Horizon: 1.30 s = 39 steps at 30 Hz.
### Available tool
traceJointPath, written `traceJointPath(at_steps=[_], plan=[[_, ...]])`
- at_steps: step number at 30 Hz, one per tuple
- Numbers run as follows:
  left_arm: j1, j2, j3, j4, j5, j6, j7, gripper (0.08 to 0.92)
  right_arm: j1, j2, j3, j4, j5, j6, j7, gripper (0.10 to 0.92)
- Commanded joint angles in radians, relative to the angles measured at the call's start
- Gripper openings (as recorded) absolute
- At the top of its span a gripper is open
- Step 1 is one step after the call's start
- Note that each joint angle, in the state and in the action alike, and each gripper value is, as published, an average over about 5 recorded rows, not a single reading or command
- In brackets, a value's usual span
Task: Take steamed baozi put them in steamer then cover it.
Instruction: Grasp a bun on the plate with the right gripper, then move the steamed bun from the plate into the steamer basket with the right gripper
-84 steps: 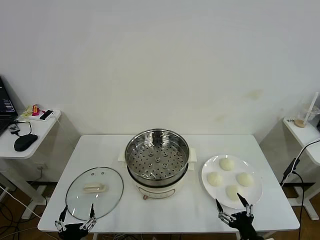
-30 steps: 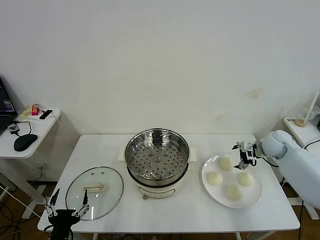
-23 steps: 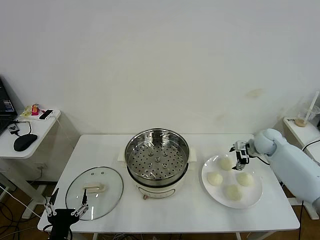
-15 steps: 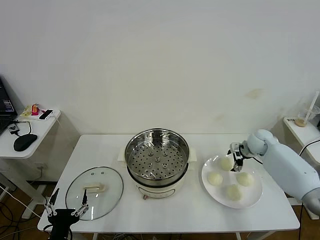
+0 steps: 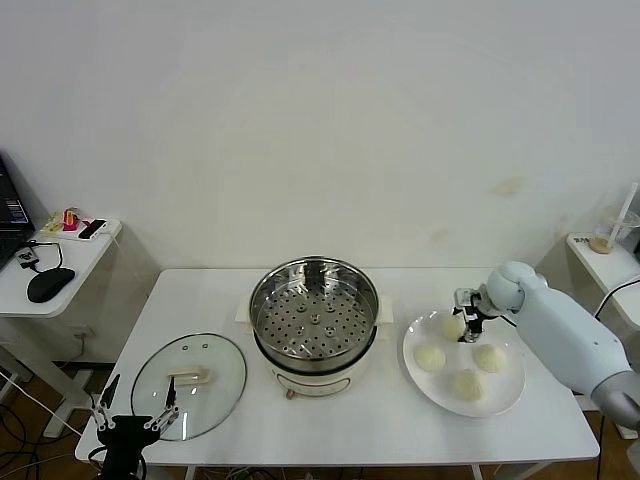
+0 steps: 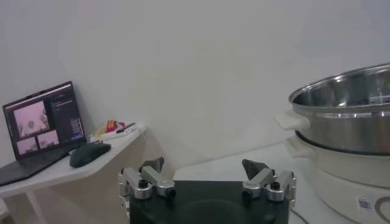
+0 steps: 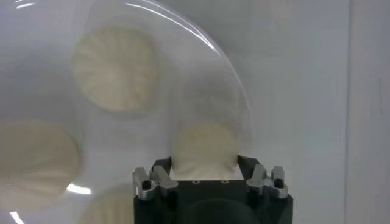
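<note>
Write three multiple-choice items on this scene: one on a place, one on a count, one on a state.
1. Where does the cover lie?
A. on the steamer
B. on the table, on the steamer's left
C. on the plate

2. How many baozi are on the plate?
A. two
B. four
C. six

3. What is in the steamer?
A. nothing yet
B. one bun
C. water to the rim

Key: 1 B, the glass lid rests flat beside the pot; 2 B, four buns show, the right gripper around the far one; 3 A, its perforated tray is bare.

Right arm is reaching in from the right, its gripper (image 5: pixel 467 312) pointing down, fingers closing inward. Left gripper (image 5: pixel 133 420) is hanging parked low at front left, fingers spread.
</note>
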Motion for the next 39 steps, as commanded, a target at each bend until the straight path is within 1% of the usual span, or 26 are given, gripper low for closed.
traceJointPath(at_steps=[1,4,12,18,23,31,35,39], plan=[[0.001,0.003,-0.001,-0.004,-0.001,-0.001,0.000,0.823,0.013,-0.010,-0.012,0.017,0.011,0.005,-0.014,0.664],[0.000,0.004,-0.001,-0.006,-0.001,0.000,0.000,0.823,0.035,-0.045,-0.032,0.067,0.052,0.002,-0.037,0.655],[-0.003,0.009,0.003,-0.008,-0.004,-0.001,-0.001,0.823,0.176,-0.171,-0.129,0.227,0.222,-0.002,-0.061,0.645],[-0.006,0.019,0.002,-0.013,-0.013,0.001,-0.002,0.823,0.354,-0.190,-0.188,0.285,0.347,-0.015,-0.078,0.645],[-0.009,0.027,-0.002,-0.014,-0.020,0.002,-0.002,0.823,0.515,-0.127,-0.316,0.292,0.422,-0.022,-0.070,0.645],[-0.023,0.034,-0.011,-0.001,-0.027,0.005,0.000,0.823,0.719,0.044,-0.506,0.305,0.547,-0.005,-0.027,0.639],[-0.027,0.032,-0.018,0.000,-0.029,0.008,0.000,0.823,0.742,0.129,-0.592,0.328,0.570,0.021,0.003,0.642],[-0.023,0.031,-0.025,0.000,-0.028,0.008,0.001,0.823,0.732,0.207,-0.661,0.329,0.562,0.063,0.025,0.645]])
